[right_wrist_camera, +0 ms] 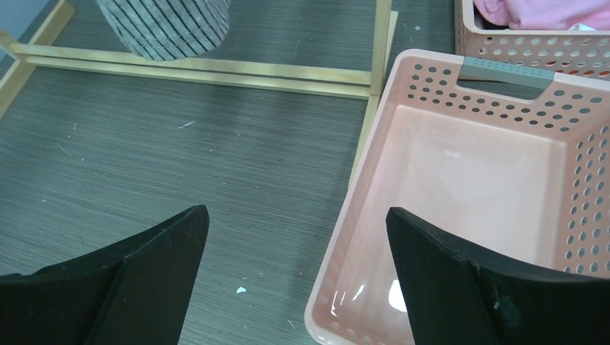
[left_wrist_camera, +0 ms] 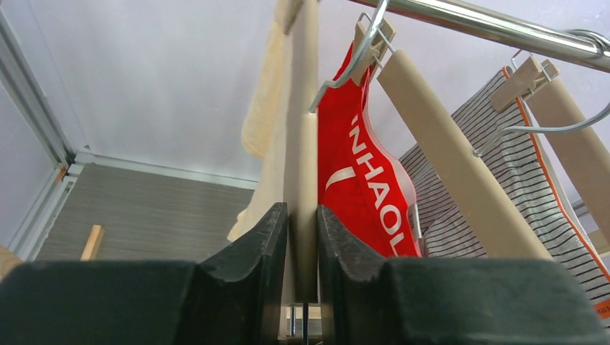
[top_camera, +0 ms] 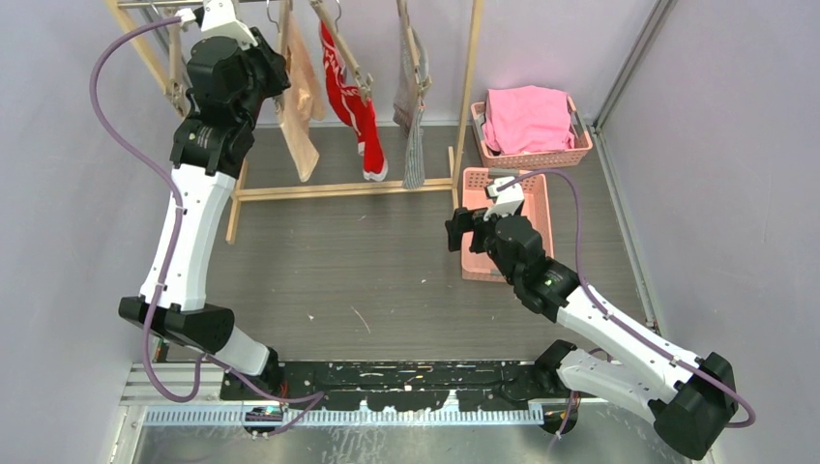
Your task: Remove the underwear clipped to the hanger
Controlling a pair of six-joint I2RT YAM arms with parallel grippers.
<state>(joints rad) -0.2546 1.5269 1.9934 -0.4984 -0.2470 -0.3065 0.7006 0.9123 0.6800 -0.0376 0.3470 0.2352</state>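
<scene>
The step in hand is the first of three: getting the cream underwear off its hanger. The left end effector is closed on the wooden hanger, whose bar stands upright between the two dark fingers. The cream cloth hangs just left of that bar. Whether the fingers also pinch cloth is hard to judge, since the clips are hidden in the wrist view.

The red underwear and the striped underwear hang to the right on their own hangers, both clipped, under the metal rail. None of the three is off yet.

The next move probably calls for keeping the hanger steady while the cloth is drawn down out of its clips. That needs a second grip, or a new hold on the cloth itself.

The left arm stretches up and away from its near-left base, with its wrist turned right at the left end of the wooden rack. The right arm is bent low over the table, well apart from the rack. The right end effector is spread wide and holds nothing, pointing nearly level to the left over the left rim of the empty basket. Beyond it, the far basket holds the pink cloth.
</scene>
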